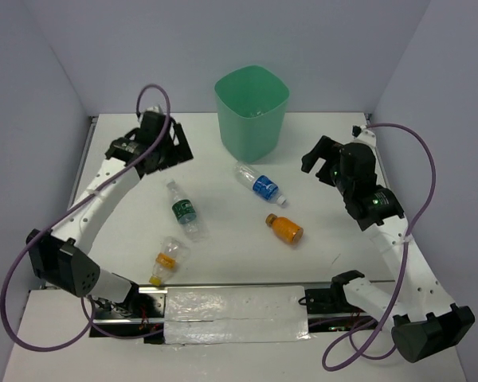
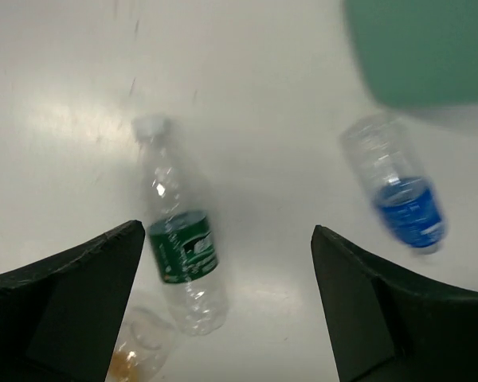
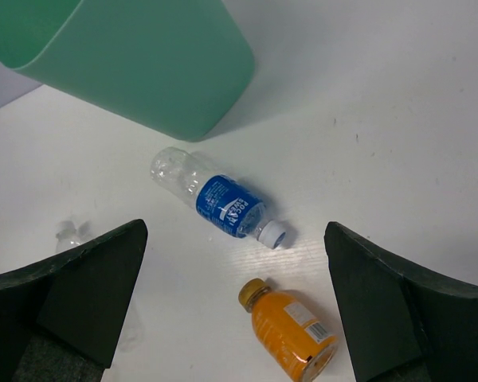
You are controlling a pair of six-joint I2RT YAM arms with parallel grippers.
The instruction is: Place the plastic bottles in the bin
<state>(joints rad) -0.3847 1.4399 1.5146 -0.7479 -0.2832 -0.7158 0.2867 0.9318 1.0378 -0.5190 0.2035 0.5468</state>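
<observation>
The mint-green bin [image 1: 252, 111] stands upright at the back centre; something clear glints inside it. Four bottles lie on the white table: green label [image 1: 184, 210], blue label [image 1: 260, 185], short orange [image 1: 284, 228], orange-yellow label [image 1: 166, 259]. The black-cap bottle is not in view. My left gripper [image 1: 169, 147] is open and empty, above the green-label bottle [image 2: 181, 239], which lies nearer its left finger. My right gripper [image 1: 319, 159] is open and empty, above the blue-label bottle [image 3: 221, 204] and the orange bottle [image 3: 291, 334]. The bin also shows in the right wrist view [image 3: 143, 56].
Pale walls close in the table at the back and both sides. A shiny taped strip [image 1: 235, 306] runs along the near edge between the arm bases. Purple cables loop off both arms.
</observation>
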